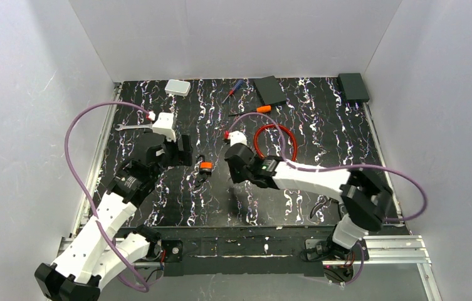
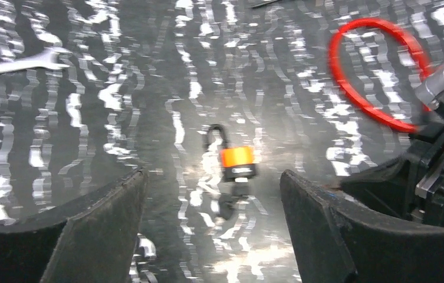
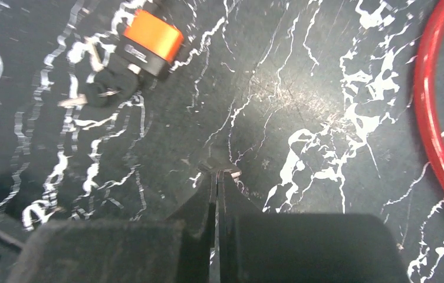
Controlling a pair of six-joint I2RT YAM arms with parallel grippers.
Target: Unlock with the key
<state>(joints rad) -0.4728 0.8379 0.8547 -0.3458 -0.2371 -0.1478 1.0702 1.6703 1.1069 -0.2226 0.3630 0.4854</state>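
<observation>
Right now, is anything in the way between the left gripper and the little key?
Nothing visible does. The key lies on bare table ahead of the open left gripper, lined up with its gap. The red cable and the wrench sit off to the sides.

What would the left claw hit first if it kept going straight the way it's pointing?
Probably the small orange lock, lying straight ahead, centred between the fingers of the open left claw. Its black near end, likely the key, comes first; depth is unclear.
</observation>
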